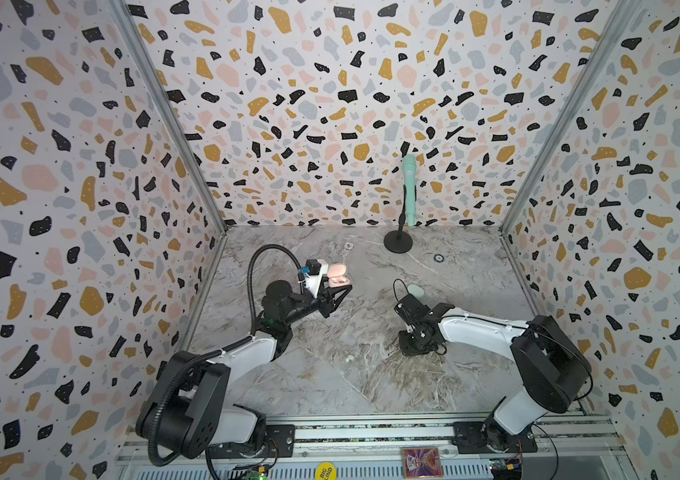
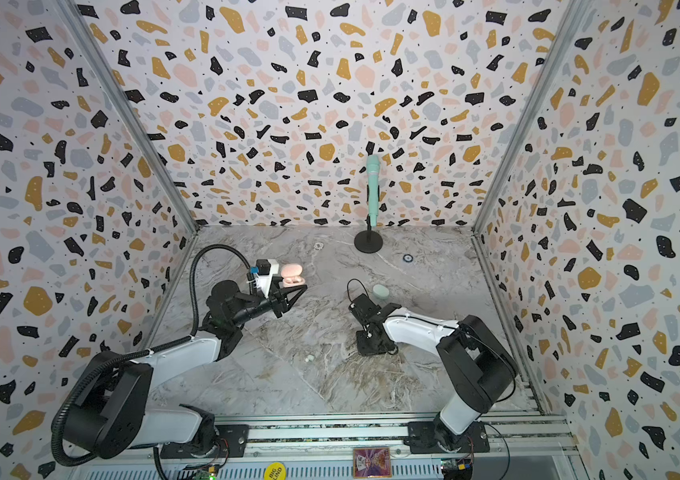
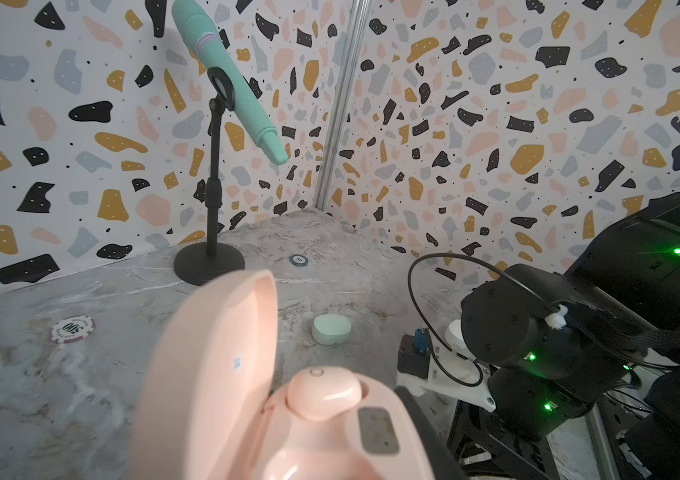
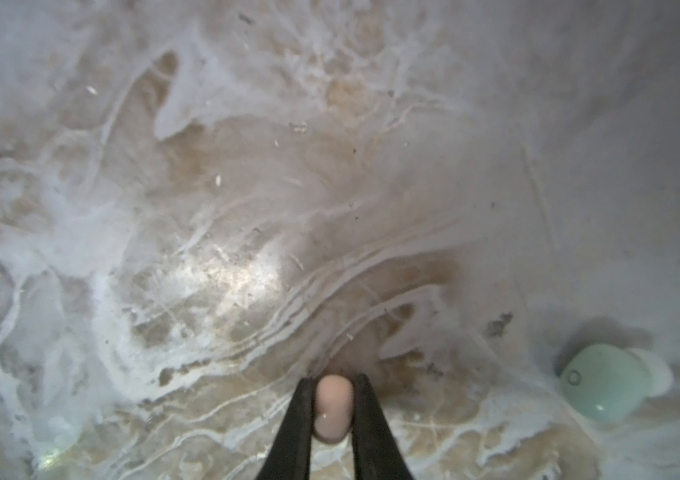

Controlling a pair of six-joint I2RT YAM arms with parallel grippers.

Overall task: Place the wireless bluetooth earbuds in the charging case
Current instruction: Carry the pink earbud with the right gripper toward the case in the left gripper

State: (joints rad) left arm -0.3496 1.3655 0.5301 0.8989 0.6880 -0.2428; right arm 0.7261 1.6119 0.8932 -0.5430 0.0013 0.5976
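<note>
my right end effector (image 4: 334, 379) clamped on pink earbud (image 4: 332, 409), bottom-centre | tiny, light, hard, slick (pinch flat sides, gently) | my left end effector (image 1: 342, 293) grips open charging case (image 3: 213, 374), lower-centre

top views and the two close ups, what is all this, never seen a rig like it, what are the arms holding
Two robot arms stand at a marble-look table inside patterned walls. The two wide pictures come from one double camera overhead, so they nearly match. Each close-up comes from a camera on an arm's wrist. Each arm ends in a gripper, a two-fingered clamp. The left gripper is shut on an open pink case; one pink bud already sits inside. The right gripper is shut on a second pink bud, down at the table. On the table are a mint bud, a closed mint case, two poker chips and a mint microphone on its stand.
</note>
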